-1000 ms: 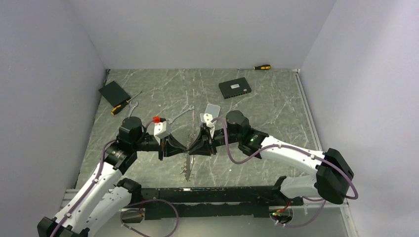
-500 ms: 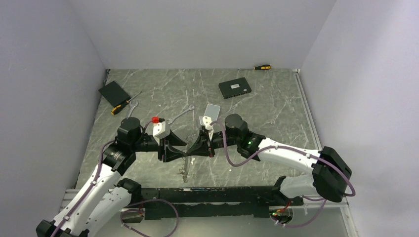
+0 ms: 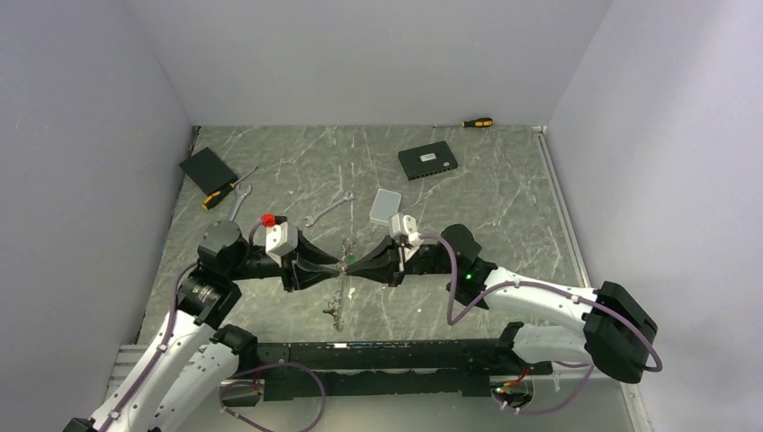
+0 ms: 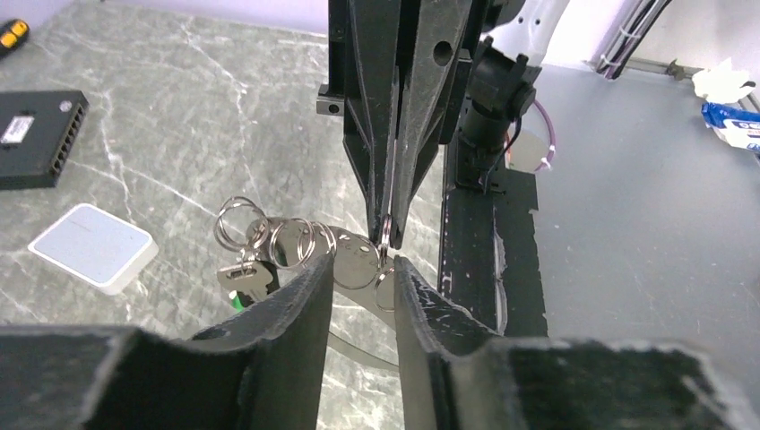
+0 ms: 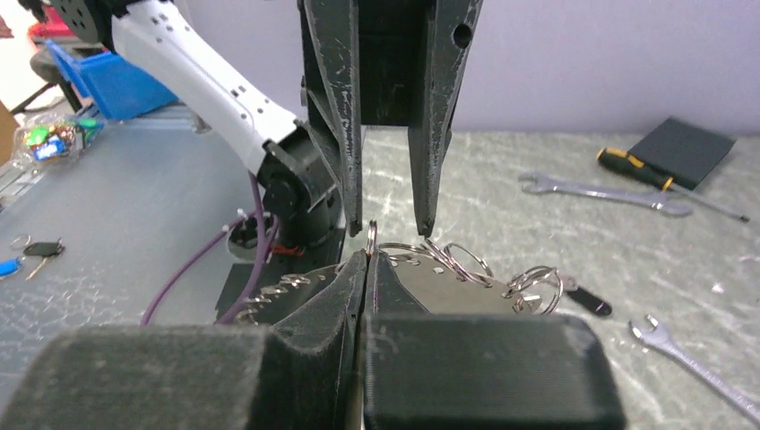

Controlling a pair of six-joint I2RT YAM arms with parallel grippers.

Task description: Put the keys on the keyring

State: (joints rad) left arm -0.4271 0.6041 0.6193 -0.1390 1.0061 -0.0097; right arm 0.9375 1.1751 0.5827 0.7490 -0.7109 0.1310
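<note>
The keyring (image 4: 385, 231) is a flat metal plate with rings through its edge, and my right gripper (image 5: 368, 254) is shut on it. Smaller rings (image 4: 292, 243) and keys, one with a green tag (image 4: 240, 284), hang off it. In the top view the keys (image 3: 336, 308) dangle down toward the table between the two arms. My left gripper (image 4: 362, 269) faces the right one with its jaws open. Its fingertips (image 4: 315, 273) stand either side of the rings without clamping them. A black tag (image 5: 587, 300) shows behind the rings.
A white box (image 3: 385, 204) and a wrench (image 3: 327, 211) lie just behind the grippers. Further back are a black box (image 3: 427, 161) and a screwdriver (image 3: 477, 122). At the back left are a black pad (image 3: 208, 167) and another screwdriver (image 3: 220, 195).
My left gripper has opened and let go, while the right gripper has shut on the ring. Both grippers moved up and the bunch now hangs from the right gripper.
</note>
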